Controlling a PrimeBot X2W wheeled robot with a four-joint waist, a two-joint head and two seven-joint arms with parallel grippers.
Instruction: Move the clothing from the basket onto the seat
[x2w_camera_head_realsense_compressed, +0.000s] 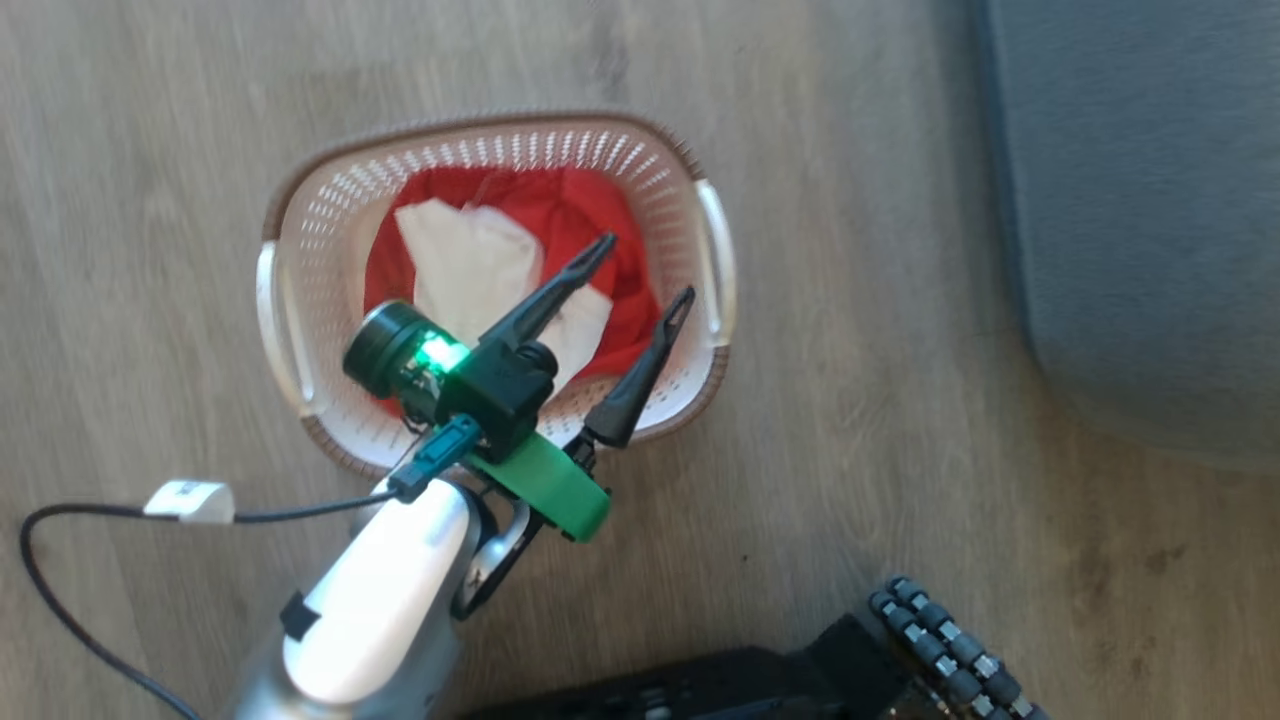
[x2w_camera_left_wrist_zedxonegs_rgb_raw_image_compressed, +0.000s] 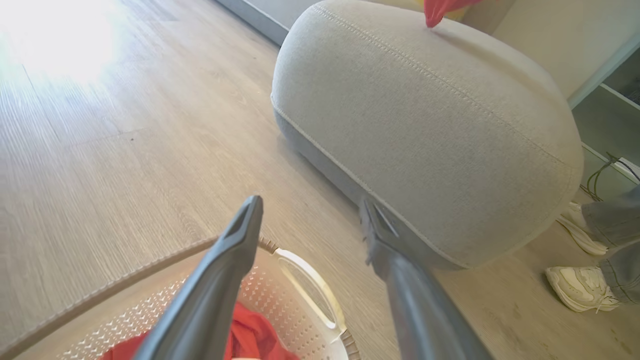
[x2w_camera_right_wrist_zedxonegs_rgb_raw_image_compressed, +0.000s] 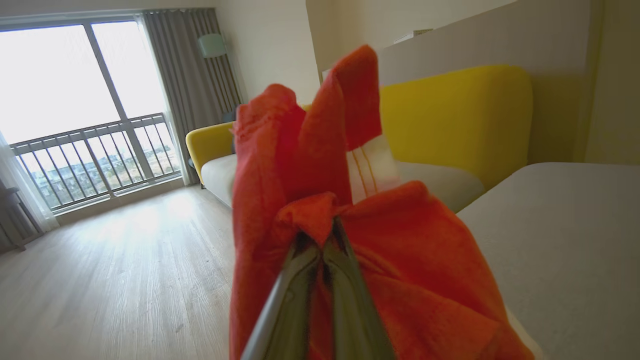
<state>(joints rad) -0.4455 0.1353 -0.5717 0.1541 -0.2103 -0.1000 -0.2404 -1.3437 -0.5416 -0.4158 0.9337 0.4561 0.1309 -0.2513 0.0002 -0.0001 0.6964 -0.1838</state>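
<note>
Head view: left gripper (x2w_camera_head_realsense_compressed: 648, 268) wide open, empty, hovers over the one basket (x2w_camera_head_realsense_compressed: 320, 230). Its forearm (x2w_camera_head_realsense_compressed: 380, 590) angles in from lower left, fingers pointing up-right. Red-and-white clothing (x2w_camera_head_realsense_compressed: 600, 215) lies in the basket, on the floor (x2w_camera_head_realsense_compressed: 150, 200). One grey seat (x2w_camera_head_realsense_compressed: 1150, 200) well to the right. Wrist view: right gripper (x2w_camera_right_wrist_zedxonegs_rgb_raw_image_compressed: 325, 235) clamped tight on one red garment (x2w_camera_right_wrist_zedxonegs_rgb_raw_image_compressed: 310, 160), raised near the seat.

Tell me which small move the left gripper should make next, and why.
Probably lower the left gripper into the basket: it stands open above the clothing that lies inside, apparently not touching it yet.
</note>
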